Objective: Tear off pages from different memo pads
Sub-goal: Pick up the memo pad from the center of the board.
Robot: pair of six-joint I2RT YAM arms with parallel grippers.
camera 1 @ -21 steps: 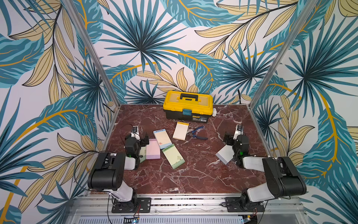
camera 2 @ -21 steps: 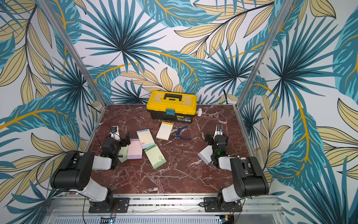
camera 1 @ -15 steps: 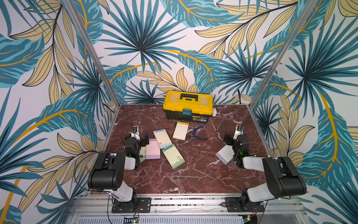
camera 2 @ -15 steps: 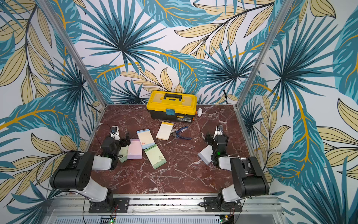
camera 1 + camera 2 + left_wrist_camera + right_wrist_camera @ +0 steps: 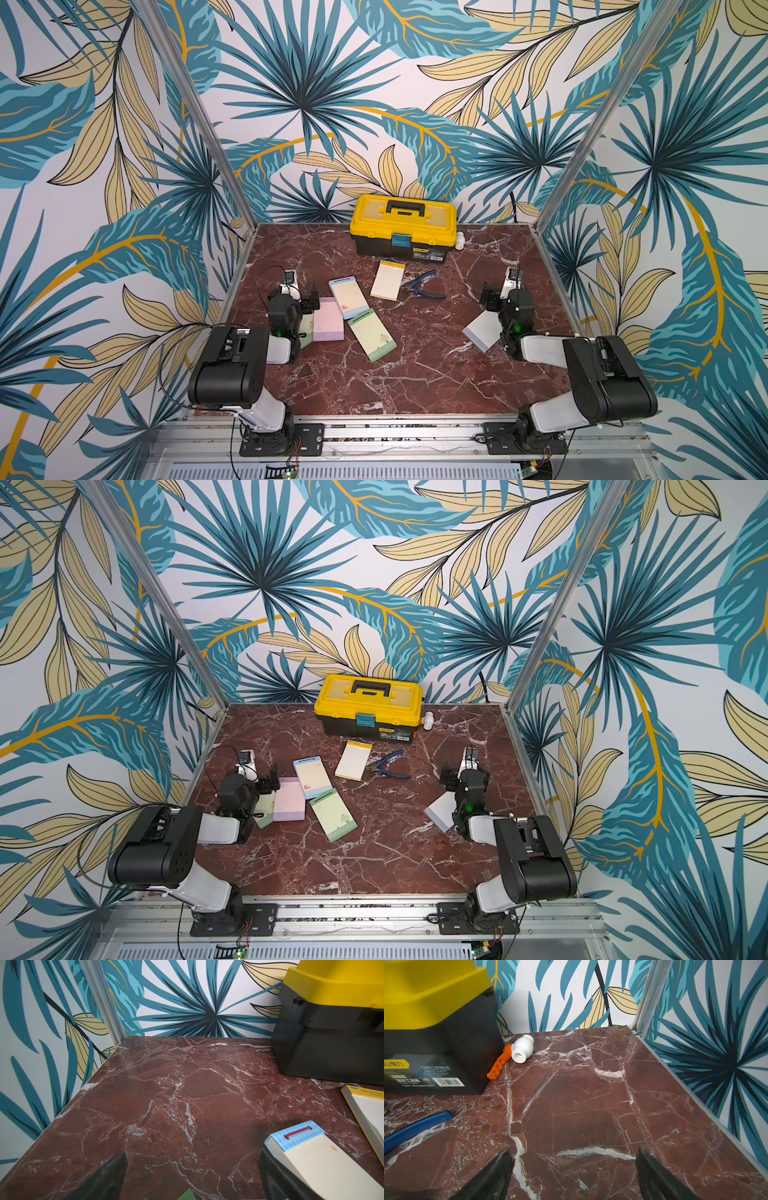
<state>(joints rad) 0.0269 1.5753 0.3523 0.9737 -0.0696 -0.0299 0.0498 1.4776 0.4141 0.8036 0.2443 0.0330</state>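
On my marble table, before the yellow toolbox, 5 thick pads lie clustered: the cream pad, blue-edged pad, pink pad and two green pads, with the grey pad apart beside my right arm. My left gripper and right gripper both stand spread wide, empty.

The left arm and the right arm are both folded low, elbows back, forearms stretched toward the yellow toolbox. The left gripper sits in front of the toolbox and to its left, well apart from it, jaws spread wide and empty. The right gripper sits in front of the toolbox and to its right, also well apart, jaws equally wide with nothing between them.
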